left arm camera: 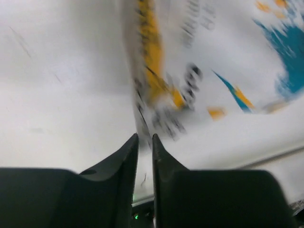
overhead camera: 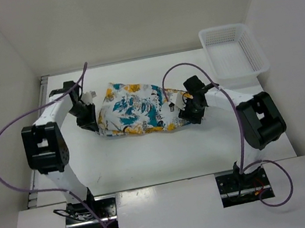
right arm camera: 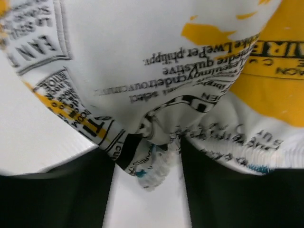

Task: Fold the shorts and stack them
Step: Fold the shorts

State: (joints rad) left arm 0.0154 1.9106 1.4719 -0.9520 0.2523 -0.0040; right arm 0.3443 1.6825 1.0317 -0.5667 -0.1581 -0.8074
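The shorts (overhead camera: 138,113), white with a teal, yellow-orange and black print, lie stretched across the middle of the table between my two grippers. My left gripper (overhead camera: 88,120) is at their left end. In the left wrist view its jaws (left arm camera: 145,137) stand almost together with the thin edge of the shorts (left arm camera: 228,61) running into the narrow gap; the view is blurred. My right gripper (overhead camera: 190,112) is at their right end. In the right wrist view a bunched fold of the shorts (right arm camera: 142,57) sits between the jaws (right arm camera: 148,142) and drapes over both fingertips.
A white plastic mesh basket (overhead camera: 233,49) stands at the back right corner of the table. White walls enclose the table at the back and sides. Purple cables loop from both arms.
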